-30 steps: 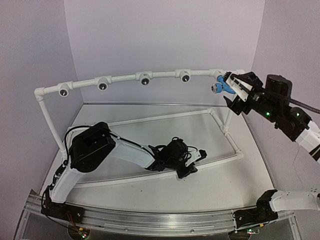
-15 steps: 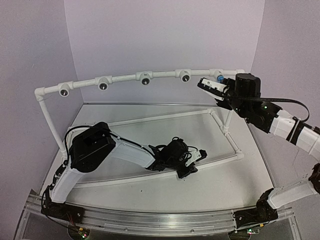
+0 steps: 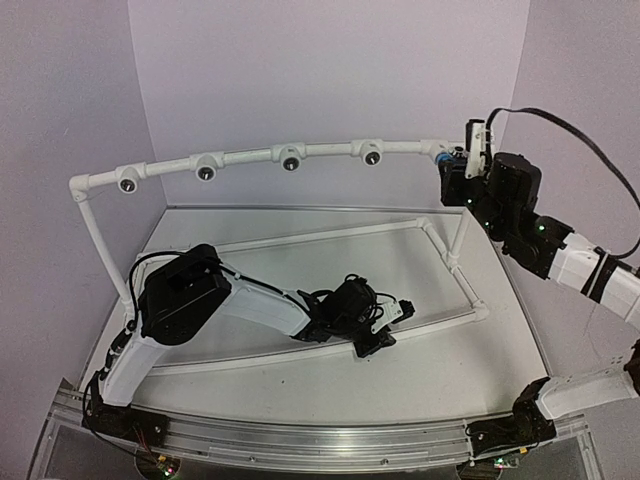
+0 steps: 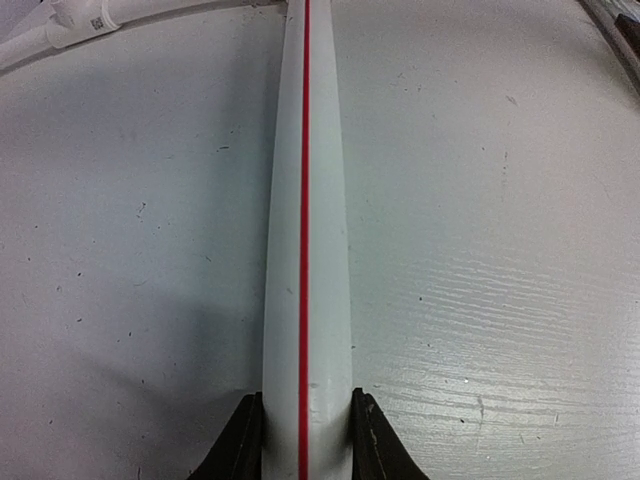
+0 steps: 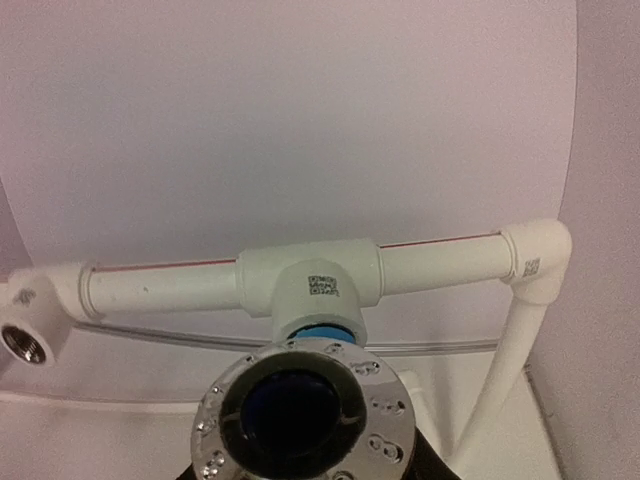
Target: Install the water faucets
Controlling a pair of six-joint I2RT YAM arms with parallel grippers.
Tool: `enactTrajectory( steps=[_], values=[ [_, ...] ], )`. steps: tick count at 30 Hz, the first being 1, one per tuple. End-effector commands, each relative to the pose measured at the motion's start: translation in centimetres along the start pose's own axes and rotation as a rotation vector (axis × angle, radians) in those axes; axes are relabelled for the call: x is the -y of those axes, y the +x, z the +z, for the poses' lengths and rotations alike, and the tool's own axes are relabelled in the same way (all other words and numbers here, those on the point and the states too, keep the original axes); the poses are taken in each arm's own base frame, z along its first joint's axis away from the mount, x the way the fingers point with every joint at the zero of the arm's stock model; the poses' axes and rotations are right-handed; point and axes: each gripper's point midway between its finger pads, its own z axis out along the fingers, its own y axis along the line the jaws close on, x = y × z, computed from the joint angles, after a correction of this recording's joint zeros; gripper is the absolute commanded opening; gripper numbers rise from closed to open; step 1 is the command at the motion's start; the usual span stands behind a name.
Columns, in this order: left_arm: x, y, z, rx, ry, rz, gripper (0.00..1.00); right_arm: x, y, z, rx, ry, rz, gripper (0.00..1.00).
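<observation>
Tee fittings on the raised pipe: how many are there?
5 tee fittings: far left, left of centre, centre, right of centre, and the right end, carrying the blue faucet at the right gripper.

Soft, even light from overhead fills the top view. The lilac walls (image 3: 330, 70) are bright without glare, and the arms throw only faint, diffuse shadows on the bench (image 3: 420, 370). Straight edges bow toward that frame's corners. In the left wrist view the white pipe (image 4: 305, 200) is sharp and bulges with wide-angle distortion, with a grey shadow to its left. The left gripper (image 4: 305, 445) at the bottom edge is near-black. In the right wrist view the metal ring (image 5: 385, 400) at bottom centre is blurred, with small glints.
</observation>
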Motion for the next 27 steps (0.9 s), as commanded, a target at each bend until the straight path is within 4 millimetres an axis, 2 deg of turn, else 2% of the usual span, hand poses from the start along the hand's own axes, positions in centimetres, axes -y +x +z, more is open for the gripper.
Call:
enactTrajectory(
  steps=[1,5,8,10,11,14,16,19,20,25,26,27],
  values=[
    [7.2,12.0,1.3,-0.339,0.239,-0.029,0.00,-0.7,3.2,0.4,-0.103,-0.044,0.726,0.00],
    [7.3,12.0,1.2,-0.340,0.239,-0.029,0.00,-1.2,2.7,0.5,-0.113,-0.100,0.936,0.00],
    [7.3,12.0,1.2,-0.340,0.238,-0.029,0.00,-1.0,2.0,0.3,-0.094,-0.124,1.006,0.00],
    [7.2,12.0,1.2,-0.339,0.238,-0.029,0.00,-0.9,1.4,0.3,-0.078,-0.130,0.982,0.00],
    [7.2,12.0,1.2,-0.340,0.237,-0.029,0.00,-0.8,1.2,0.4,-0.072,-0.127,0.916,0.00],
    [7.2,12.0,1.2,-0.340,0.236,-0.029,0.00,0.0,2.1,0.6,-0.086,-0.060,0.793,0.00],
    [7.2,12.0,1.2,-0.341,0.235,-0.030,0.00,0.1,2.5,0.5,-0.088,-0.055,0.712,0.11],
    [7.2,12.0,1.2,-0.341,0.232,-0.030,0.00,0.2,2.3,0.3,-0.081,-0.062,0.656,0.21],
    [7.1,12.0,1.2,-0.341,0.231,-0.030,0.00,0.0,1.9,0.2,-0.079,-0.079,0.634,0.29],
    [5.8,11.5,1.0,-0.344,0.154,-0.041,0.00,-1.9,0.1,-1.2,-0.115,-0.215,0.459,0.86],
    [5.3,11.4,0.9,-0.345,0.130,-0.043,0.02,-2.5,-0.2,-2.0,-0.138,-0.264,0.417,0.95],
    [4.7,11.2,0.7,-0.342,0.109,-0.048,0.07,-2.9,-0.4,-2.9,-0.153,-0.301,0.381,0.97]
  ],
)
